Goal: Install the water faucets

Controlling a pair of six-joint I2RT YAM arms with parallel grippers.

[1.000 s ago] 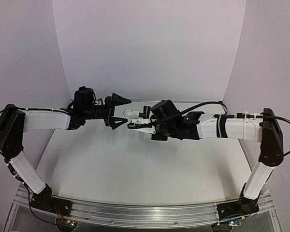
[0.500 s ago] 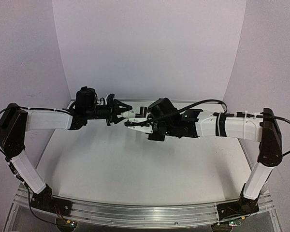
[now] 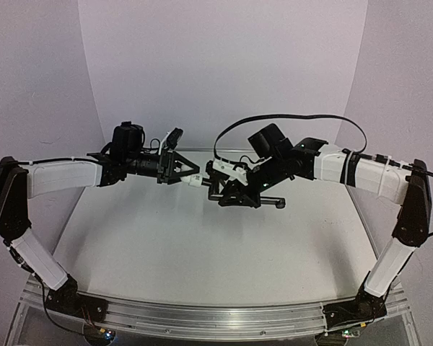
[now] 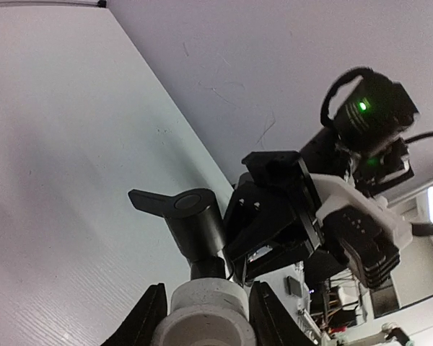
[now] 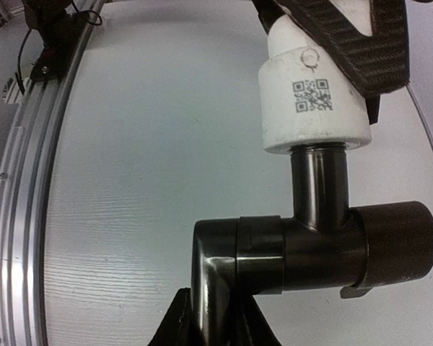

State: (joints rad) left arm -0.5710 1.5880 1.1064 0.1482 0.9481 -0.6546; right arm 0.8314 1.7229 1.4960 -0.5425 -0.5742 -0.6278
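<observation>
Both arms meet above the white table (image 3: 202,252), toward its back. The small white cylindrical fitting (image 3: 195,182) sits on the black faucet's stub. My left gripper (image 3: 184,173) is shut on it, and the left wrist view shows the fitting (image 4: 206,317) between both fingers (image 4: 148,317), with the black valve body (image 4: 198,227) and its lever just beyond. My right gripper (image 3: 227,193) is shut on the black faucet (image 5: 310,245) at its elbow. The thin rod (image 3: 270,202) sticks out to the right. A QR code marks the fitting (image 5: 314,108).
An aluminium rail (image 3: 202,317) runs along the near edge of the table and also shows in the right wrist view (image 5: 22,180). Pale purple walls (image 3: 224,65) close in the back and sides. A black cable (image 3: 289,119) loops above the right arm.
The left gripper was open and has closed on the white fitting. The right arm has lifted and turned its wrist, so the faucet's rod now points right.
</observation>
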